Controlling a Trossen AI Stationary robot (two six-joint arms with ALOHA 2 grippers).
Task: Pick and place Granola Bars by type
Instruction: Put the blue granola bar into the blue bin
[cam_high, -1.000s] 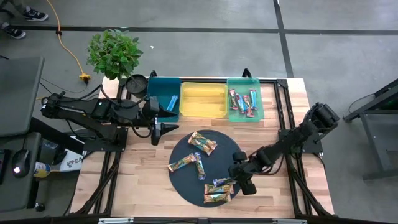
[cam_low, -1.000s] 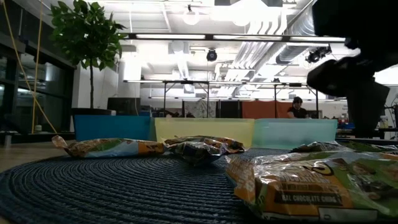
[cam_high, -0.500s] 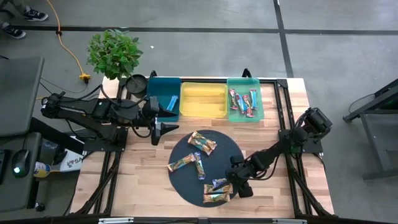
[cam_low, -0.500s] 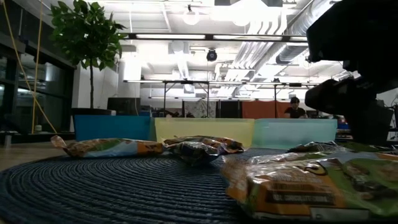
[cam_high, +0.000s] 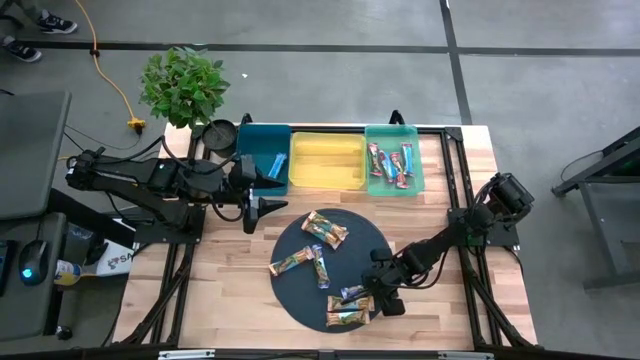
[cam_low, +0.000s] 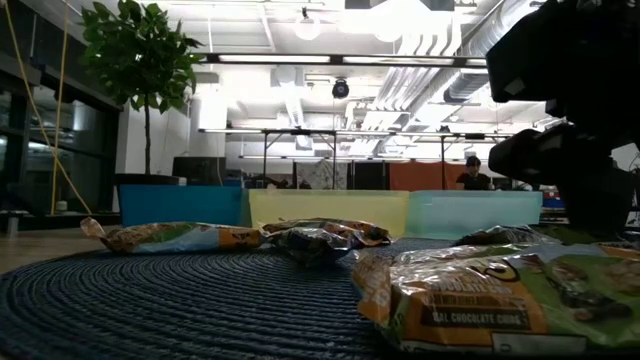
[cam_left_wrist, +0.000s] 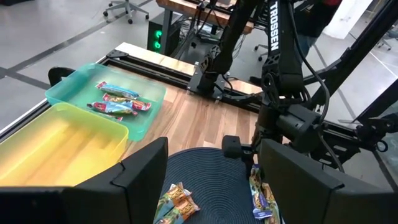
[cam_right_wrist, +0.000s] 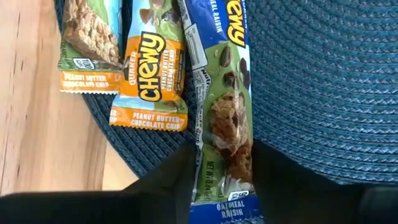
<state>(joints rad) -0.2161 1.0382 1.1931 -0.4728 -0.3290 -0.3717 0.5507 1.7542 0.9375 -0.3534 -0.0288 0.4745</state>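
Down at the mat's (cam_high: 300, 290) edge, the right gripper (cam_right_wrist: 221, 165) pinched a blue bar (cam_right_wrist: 222, 93). Its tight neighbours (cam_right_wrist: 149, 74) risked snagging on the lift; the left gripper (cam_left_wrist: 211, 180) waited spread near the bins (cam_left_wrist: 74, 140).

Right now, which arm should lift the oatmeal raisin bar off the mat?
Right. Its end effector already straddles the oatmeal raisin bar; the left end effector sits off the mat, near the teal bin.

Left gripper (cam_left_wrist: 208, 180) hangs with fingers spread over the table beside the dark round mat (cam_left_wrist: 217, 186). Ahead of it, the right gripper (cam_left_wrist: 258, 163) sits low on the mat among granola bars (cam_left_wrist: 262, 196). Another bar (cam_left_wrist: 175, 200) lies between the fingers. Farther off, a yellow bin (cam_left_wrist: 56, 146) and a green bin (cam_left_wrist: 112, 99) holding bars.
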